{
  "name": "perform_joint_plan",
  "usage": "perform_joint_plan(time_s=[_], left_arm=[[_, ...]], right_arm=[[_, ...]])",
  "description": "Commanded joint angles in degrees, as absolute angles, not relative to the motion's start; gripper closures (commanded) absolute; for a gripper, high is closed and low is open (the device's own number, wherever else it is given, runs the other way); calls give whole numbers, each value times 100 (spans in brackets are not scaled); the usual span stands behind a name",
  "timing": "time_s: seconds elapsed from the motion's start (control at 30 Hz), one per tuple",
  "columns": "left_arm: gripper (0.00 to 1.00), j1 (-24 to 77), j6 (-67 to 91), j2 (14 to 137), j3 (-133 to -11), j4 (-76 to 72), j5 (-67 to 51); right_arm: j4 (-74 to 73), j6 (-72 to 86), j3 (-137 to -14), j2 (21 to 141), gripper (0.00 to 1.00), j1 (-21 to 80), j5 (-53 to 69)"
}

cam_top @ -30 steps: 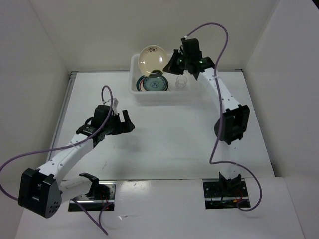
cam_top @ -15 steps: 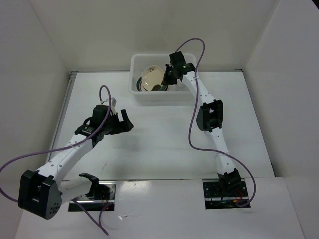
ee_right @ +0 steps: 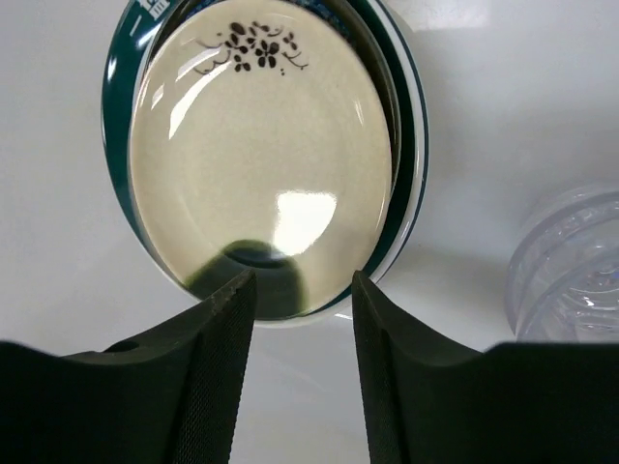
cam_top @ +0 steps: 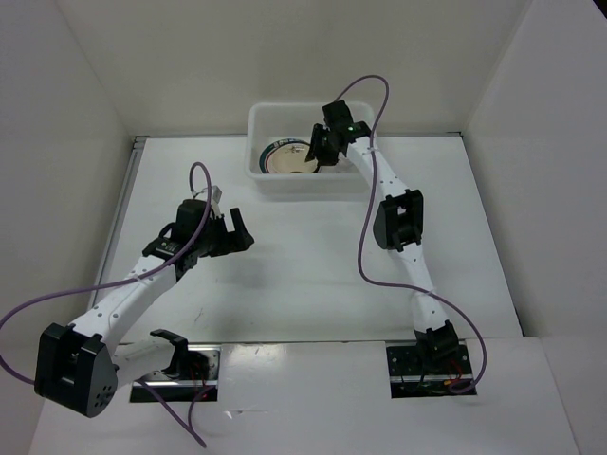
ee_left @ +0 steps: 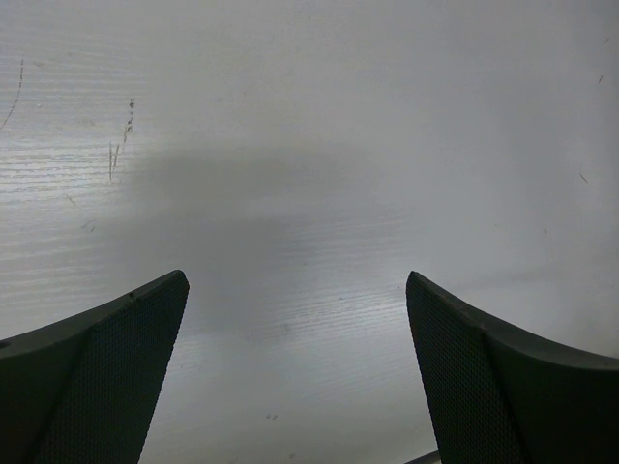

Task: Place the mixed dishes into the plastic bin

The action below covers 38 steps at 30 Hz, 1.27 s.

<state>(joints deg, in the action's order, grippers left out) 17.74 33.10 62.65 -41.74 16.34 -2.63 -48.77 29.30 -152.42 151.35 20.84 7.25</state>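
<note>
The right gripper (ee_right: pixel 303 280) hangs over the plastic bin (cam_top: pixel 258 173), its fingers parted a little and holding nothing. Under it a cream plate (ee_right: pixel 261 164) lies on a green-rimmed plate (ee_right: pixel 414 145) inside the bin, a glass cup (ee_right: pixel 571 261) beside them. The left gripper (ee_left: pixel 297 290) has its fingers wide apart above the table (ee_left: pixel 309 116).

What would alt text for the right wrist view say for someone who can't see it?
A cream plate with a small dark flower sprig lies on a teal-rimmed plate on the white bin floor. The tool hangs above the plates' near edge, its two dark fingers parted and holding nothing, and a clear cup shows at the right edge.
</note>
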Motion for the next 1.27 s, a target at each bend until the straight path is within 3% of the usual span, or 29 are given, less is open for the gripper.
perform_joint_plan(time_s=[0.0, 0.07, 0.3, 0.4, 0.53, 0.73, 0.93, 1.23], left_arm=[[0, 1740, 3217, 6267, -4377, 1564, -229], [0, 1740, 3217, 6267, -4377, 1564, -229], [0, 1740, 3217, 6100, -4377, 1512, -396], [0, 1740, 3270, 5819, -4377, 1512, -457], [0, 1801, 3330, 5275, -4438, 1643, -203], [0, 1854, 3437, 4817, -4438, 1644, -79], [0, 1854, 3489, 4579, -4378, 1591, 544], [0, 1854, 3726, 4008, -4210, 1661, 1413]], right_arm=[[-4834, 2874, -15609, 14855, 49, 2004, 536], [-4896, 2874, -15609, 14591, 48, 2004, 536], [-5062, 2629, -15092, 12659, 23, 2004, 291], [-4792, 2575, -13909, 11438, 16, 2004, 158], [-3456, 2855, -10321, 9382, 0, 2004, -88], [-3050, 3540, -7328, 6797, 0, 1881, -604], [-2928, 4420, -5305, 4646, 0, 1828, -1248], [-2786, 5868, -3439, 2867, 0, 1828, -1563]])
